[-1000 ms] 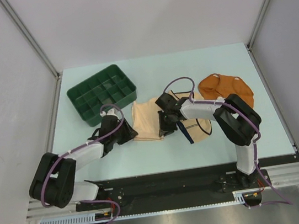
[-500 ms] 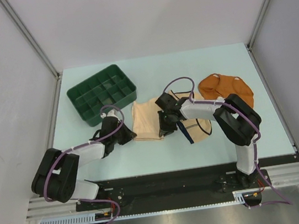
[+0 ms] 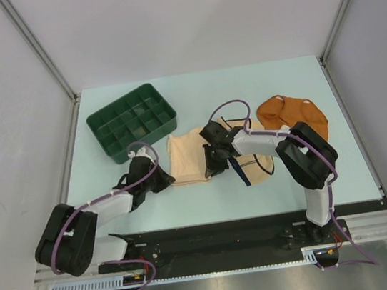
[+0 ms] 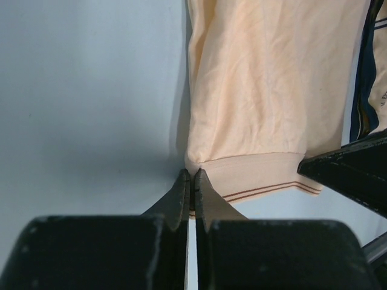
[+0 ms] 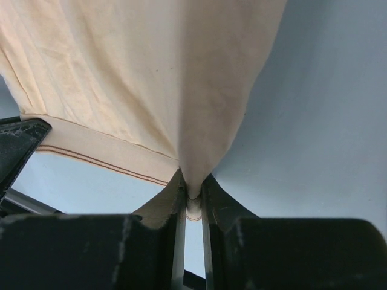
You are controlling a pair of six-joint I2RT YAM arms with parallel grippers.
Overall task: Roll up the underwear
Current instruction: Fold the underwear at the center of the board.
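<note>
**Compartment tray** [image 3: 132,121]: dark green rigid plastic with a grid of small cells. It is sitting at the far left of the table [image 3: 278,82], right beside the peach cloth.

**Left gripper** [image 4: 192,176]: you are looking at black fingers pressed fully together. The tips are meeting right at the near-left corner of the peach garment. You cannot tell whether any cloth is caught between them.

**Pale peach underwear** [image 3: 186,157]: thin, soft knit, faintly creased, lying flat in the middle of the table between the two grippers. Its long axis is running away from the arm bases. The ribbed waistband [image 4: 260,175], carrying thin brown stripes, is forming the near edge and running left to right. The garment is stretching away from both sets of fingers. Any roll is therefore likely heading from this near edge toward the far one, with each arm taking its own corner.

**Right gripper** [image 5: 192,196]: the jaws are pinching a fold of the peach cloth at the near-right corner. The fabric is tenting up into them in a narrow peak.

**Cream underwear** [image 3: 260,166]: black-trimmed and crumpled, lying just beside the peach piece. The right arm is partly covering it.

**Rust-orange underwear** [image 3: 292,115]: cream-edged, spreading loosely at the far right, with neither gripper touching it.
</note>
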